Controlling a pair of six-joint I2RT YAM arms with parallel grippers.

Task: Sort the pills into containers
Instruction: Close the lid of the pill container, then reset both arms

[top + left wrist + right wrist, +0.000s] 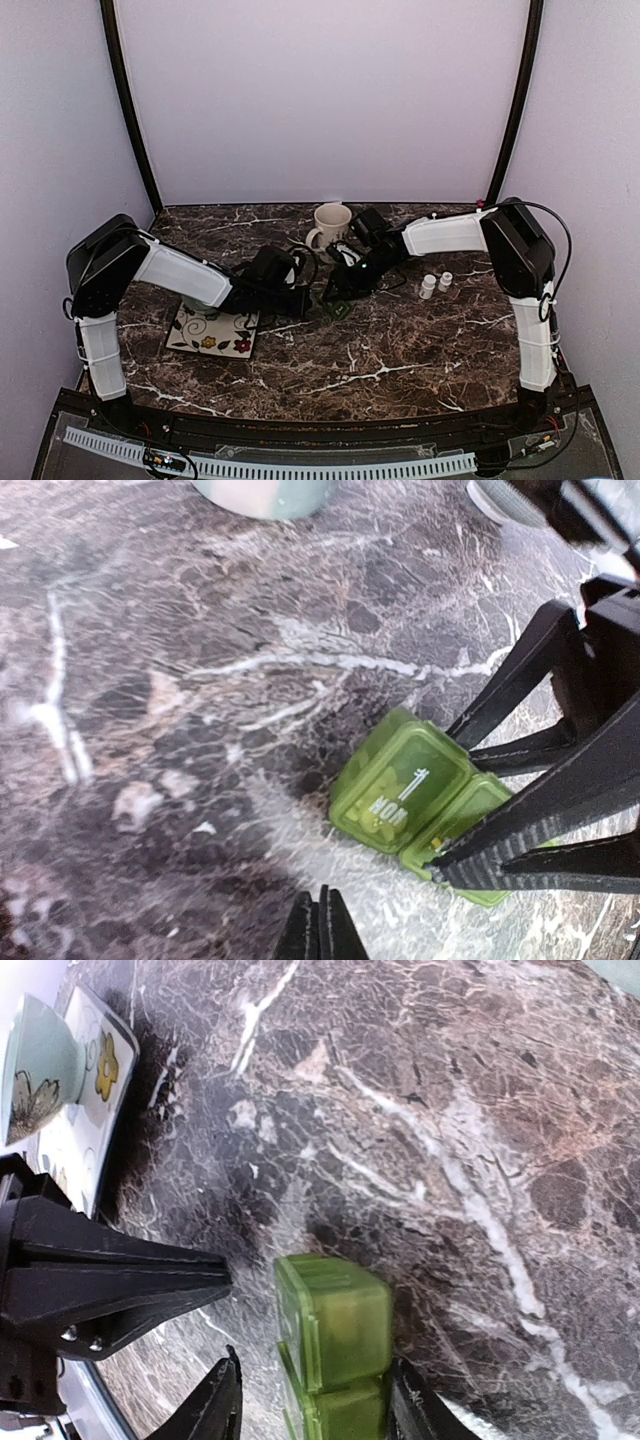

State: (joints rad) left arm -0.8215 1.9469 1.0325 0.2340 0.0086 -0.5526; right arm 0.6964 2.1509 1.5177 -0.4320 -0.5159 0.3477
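**Skid risk at the pill box [335,1330], near side of the mug [331,222]**

Just on the near side of the mug, standing on a long edge on the marble table [420,350]: the pill box, lids facing sideways. Straddled by the right gripper [316,1362], fingers apart, one along each long side. Daylight showing beside at least one finger, so not clamped. On the mug's near left, pressed fully closed and holding nothing: the left gripper [319,920], tips aimed at the end of the box.

Likely to slide or spin so light a box on smooth stone if closed off-centre. Could tip it off its edge if lifted by one end compartment only. Could knock the two grippers together, with so little room between them. Could spring a lid and scatter whatever lies inside.

Right of the mug, well apart from the box: two white bottles [428,287]. Further to the mug's near left: a flowered plate [215,342] carrying a bowl [40,1060], partly under the left arm. Nothing between the fingers and the box; only the crowding from the left gripper. No loose pills to be seen.
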